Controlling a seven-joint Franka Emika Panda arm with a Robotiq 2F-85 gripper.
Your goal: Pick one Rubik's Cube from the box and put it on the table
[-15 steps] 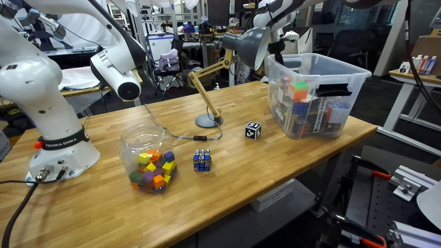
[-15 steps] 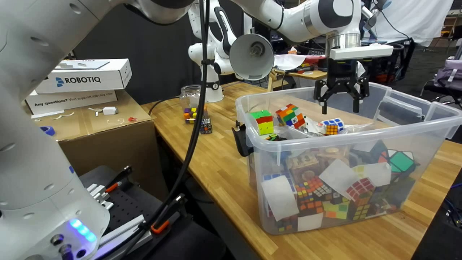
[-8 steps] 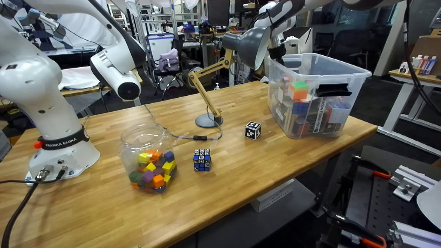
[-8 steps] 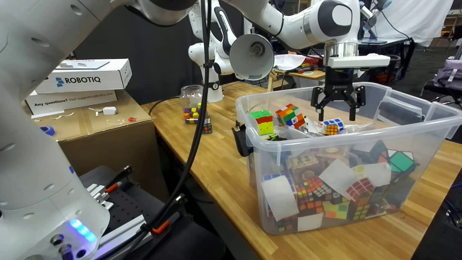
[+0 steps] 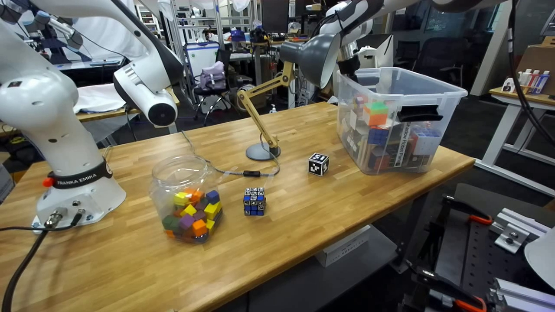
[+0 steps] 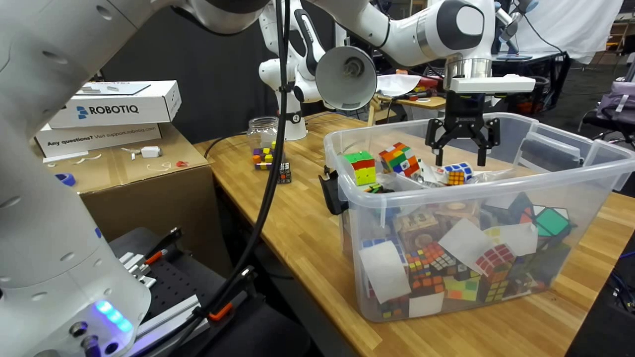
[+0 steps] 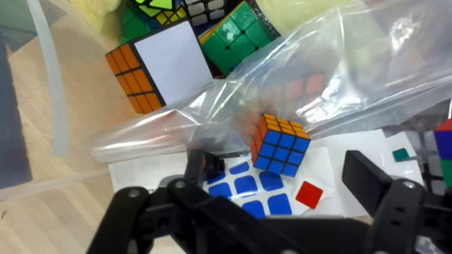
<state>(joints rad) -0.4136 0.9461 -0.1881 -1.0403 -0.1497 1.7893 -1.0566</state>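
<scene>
Can see the small cube [image 7: 280,144] in the box [image 6: 377,199], tilted, showing blue and orange faces, and in the wrist view overlapping a clear bag [image 7: 356,53] and a blue-and-white cube [image 7: 245,187]. Can't tell whether touching either. Can find the tool [image 6: 460,157] hanging above, spread wide, holding nothing, partly lost behind the box in an exterior view. Can't make out a dark object [image 7: 213,165] just beside one fingertip. Can see red stickers [image 7: 305,86] only dimly under the bag, a white-faced cube [image 7: 173,60] and a green cube [image 7: 236,38] partly covered by it, and another cube [image 7: 445,151] cut off at the right edge. Must peer through cloudy walls at lower cubes [image 6: 429,282], some behind papers [image 6: 384,270]. Farther out, on the table [image 5: 282,234], can see a jar [image 5: 190,216] crossed by a cable [image 6: 282,104] in an exterior view, near a blue cube [image 5: 254,203].
</scene>
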